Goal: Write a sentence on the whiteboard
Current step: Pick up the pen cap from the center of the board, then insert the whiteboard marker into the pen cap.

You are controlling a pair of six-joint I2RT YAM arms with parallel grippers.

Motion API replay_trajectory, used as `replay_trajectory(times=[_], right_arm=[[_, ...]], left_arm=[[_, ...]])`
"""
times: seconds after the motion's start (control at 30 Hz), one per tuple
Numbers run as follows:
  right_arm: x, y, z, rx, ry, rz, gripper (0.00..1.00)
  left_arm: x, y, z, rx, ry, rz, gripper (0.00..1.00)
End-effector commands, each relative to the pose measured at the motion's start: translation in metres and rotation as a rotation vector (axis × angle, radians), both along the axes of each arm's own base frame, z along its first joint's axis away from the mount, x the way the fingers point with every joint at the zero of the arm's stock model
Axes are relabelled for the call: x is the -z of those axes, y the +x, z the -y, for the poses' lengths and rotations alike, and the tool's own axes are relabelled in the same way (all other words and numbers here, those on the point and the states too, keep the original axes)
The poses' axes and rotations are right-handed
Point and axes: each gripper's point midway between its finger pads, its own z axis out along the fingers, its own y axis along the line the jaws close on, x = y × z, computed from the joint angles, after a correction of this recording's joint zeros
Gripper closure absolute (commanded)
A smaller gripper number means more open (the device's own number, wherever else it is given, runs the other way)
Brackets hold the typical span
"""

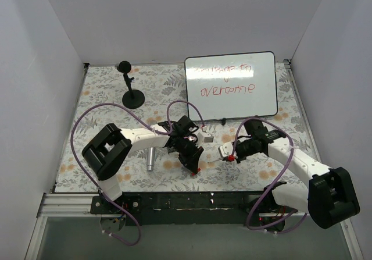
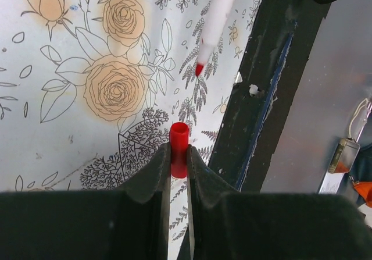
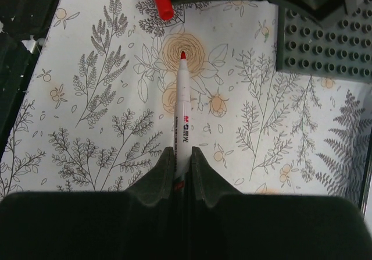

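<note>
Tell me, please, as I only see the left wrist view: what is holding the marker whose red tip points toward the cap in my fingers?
Observer: The right gripper is shut on the marker.
Operator: Is anything written on the whiteboard?
Observer: Yes, the whiteboard carries the sentence in two red lines.
Operator: Is anything beside the marker?
Observer: A dark studded plate lies right of it, apart, in the right wrist view.

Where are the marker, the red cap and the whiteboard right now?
marker (image 3: 183,109): right wrist view, middle of the white barrel.
red cap (image 2: 179,138): left wrist view, its exposed upper half.
whiteboard (image 1: 232,106): top external view, bare lower part.
</note>
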Motion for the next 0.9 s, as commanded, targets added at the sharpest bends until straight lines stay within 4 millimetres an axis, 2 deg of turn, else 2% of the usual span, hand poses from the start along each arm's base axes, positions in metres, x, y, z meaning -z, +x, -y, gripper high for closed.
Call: replay_trajectory(times=[0.0,0.27,0.87], right_arm=[[-0.003,-0.006,-0.016,-0.098,0.053,0.045,0.99],[0.008,-0.011,-0.018,-0.126,0.036,0.040,0.99],[0.009,-0.022,-0.023,-0.168,0.050,0.017,0.99]], left_arm=[[-0.016,0.004,0.012,0.042,-0.079,0.003,1.00],[-0.016,-0.001,0.014,0.068,-0.101,-0.022,1.00],[-0.017,-0.001,0.020,0.088,-0.129,-0.042,1.00]])
